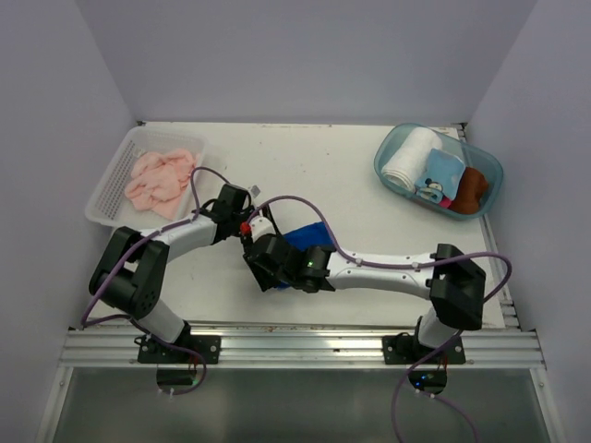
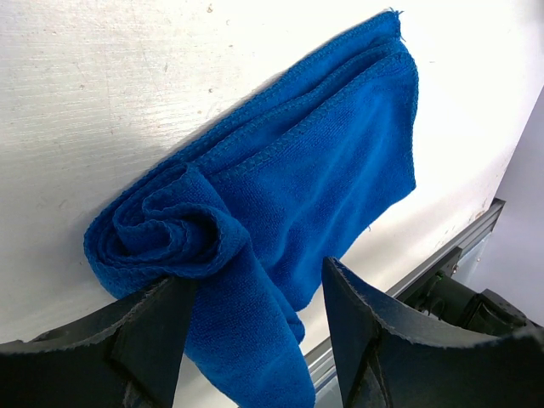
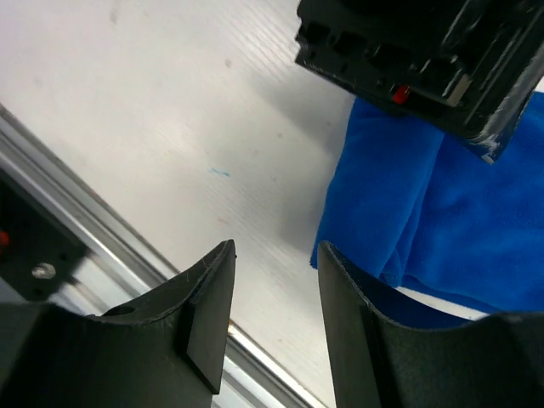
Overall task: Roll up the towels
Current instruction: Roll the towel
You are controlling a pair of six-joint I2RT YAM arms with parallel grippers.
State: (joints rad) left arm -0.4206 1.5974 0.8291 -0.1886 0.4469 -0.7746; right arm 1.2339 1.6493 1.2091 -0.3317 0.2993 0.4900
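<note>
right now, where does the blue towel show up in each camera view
Top external: the blue towel sits near the centre of the picture, with only a small patch showing.
Left wrist: it fills the middle, its rolled end at lower left.
Right wrist: it lies at the right side, under black hardware.
Shared landmark: the metal rail at the near edge, along the bottom, at lower right, at lower left.

Bright, even light is delivered from overhead. The white table (image 2: 102, 102) is washed out by glare in the left wrist view. A soft shadow is cast beneath the blue towel (image 2: 323, 170). The fingers (image 3: 204, 323) are rendered dark, with little detail.
</note>
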